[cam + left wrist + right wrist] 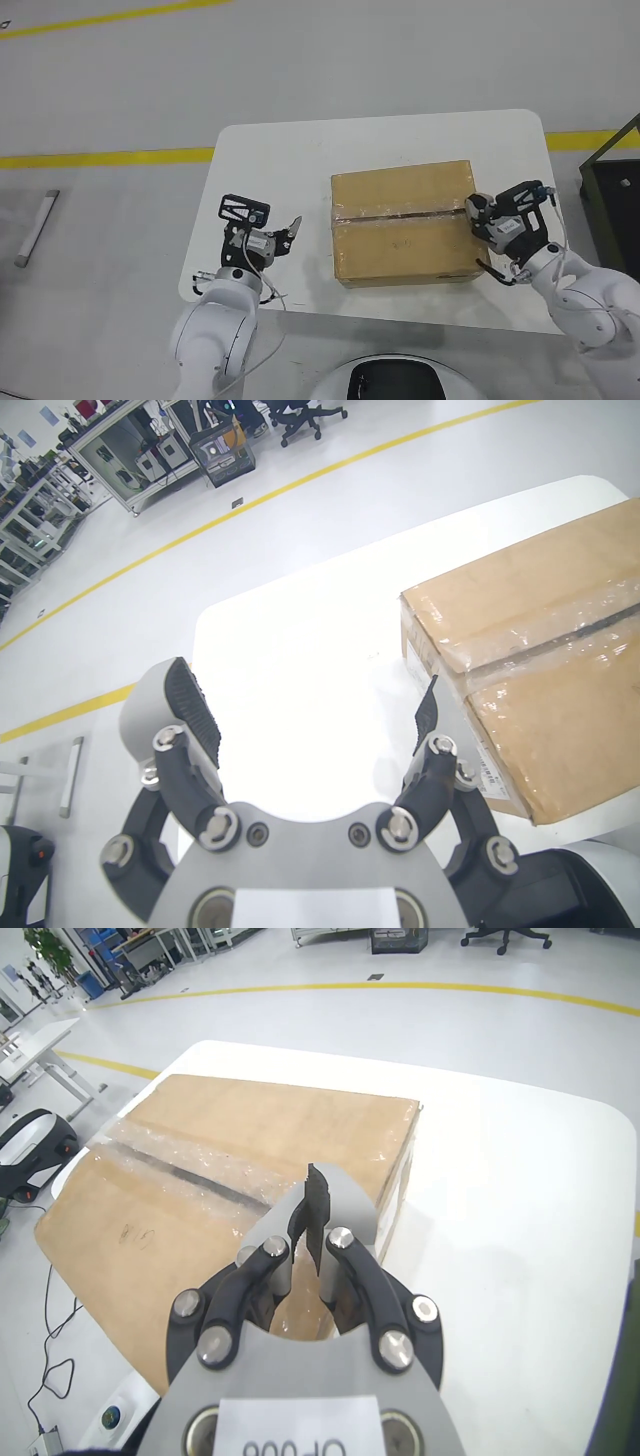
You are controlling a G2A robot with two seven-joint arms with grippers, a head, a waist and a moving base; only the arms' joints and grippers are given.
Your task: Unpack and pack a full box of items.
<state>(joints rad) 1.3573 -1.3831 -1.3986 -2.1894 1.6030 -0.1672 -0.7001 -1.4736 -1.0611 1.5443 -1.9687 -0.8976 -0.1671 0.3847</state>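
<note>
Taped cardboard box (402, 222), likely stiff and heavy, best gripped at its seam; left gripper (307, 674) jaws wide, empty; right gripper (314, 1184) jaws closed, empty.

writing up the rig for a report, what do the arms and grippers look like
The left arm and right arm have glossy white rounded shells. The left gripper and right gripper each have a silver-grey plate with a white label, black link bars with silver bolts, and grey fingers with black ribbed pads. A thin cable loops by the left wrist.
</note>
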